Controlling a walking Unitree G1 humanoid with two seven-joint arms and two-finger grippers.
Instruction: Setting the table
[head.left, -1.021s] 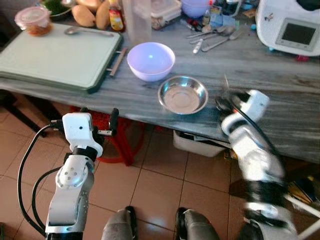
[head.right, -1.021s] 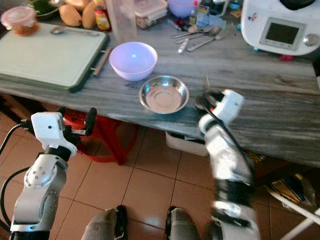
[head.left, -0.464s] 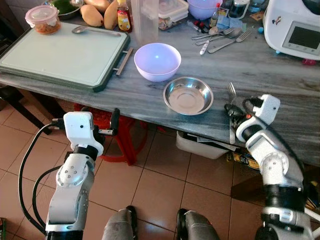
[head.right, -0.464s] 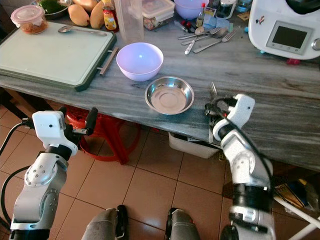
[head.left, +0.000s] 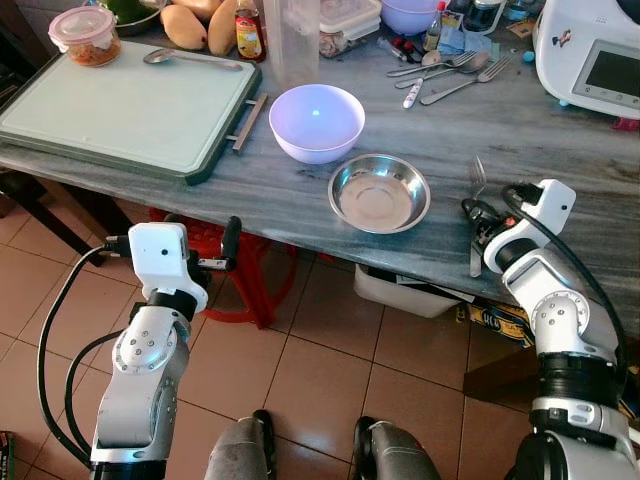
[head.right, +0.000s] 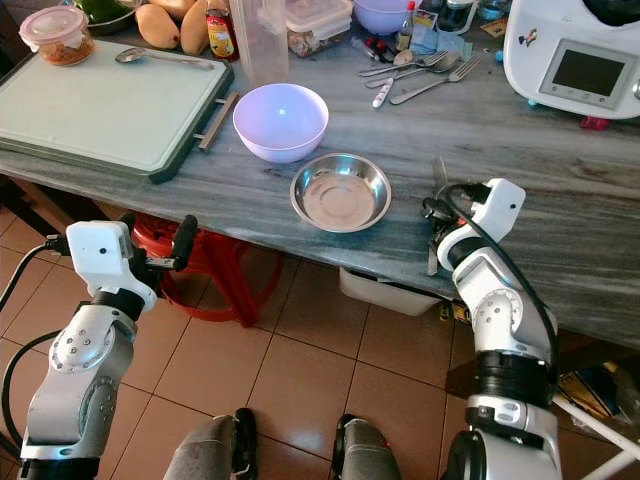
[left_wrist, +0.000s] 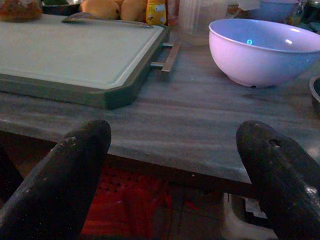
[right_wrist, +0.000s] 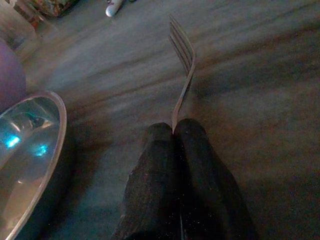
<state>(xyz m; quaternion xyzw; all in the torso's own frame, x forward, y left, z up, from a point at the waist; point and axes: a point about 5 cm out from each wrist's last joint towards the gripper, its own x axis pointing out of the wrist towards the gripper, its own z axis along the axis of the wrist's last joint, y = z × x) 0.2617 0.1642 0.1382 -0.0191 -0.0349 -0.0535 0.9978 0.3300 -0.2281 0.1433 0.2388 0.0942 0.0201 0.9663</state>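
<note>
In the left eye view, the right gripper (head.left: 478, 215) is bent over the grey table (head.left: 560, 160), clamped on a fork (head.left: 477, 180) just right of the steel bowl (head.left: 379, 193). The left gripper (head.left: 222, 250) is held just in front of the table edge, a little above the table top. In the left wrist view, its fingers (left_wrist: 65, 170) are spread wide. In the right wrist view, the tines are seen raised above the tabletop.

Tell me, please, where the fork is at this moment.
The fork is pinched in the right gripper over the grey table, on the robot's right, just right of the steel bowl, tines pointing away from the robot.
</note>
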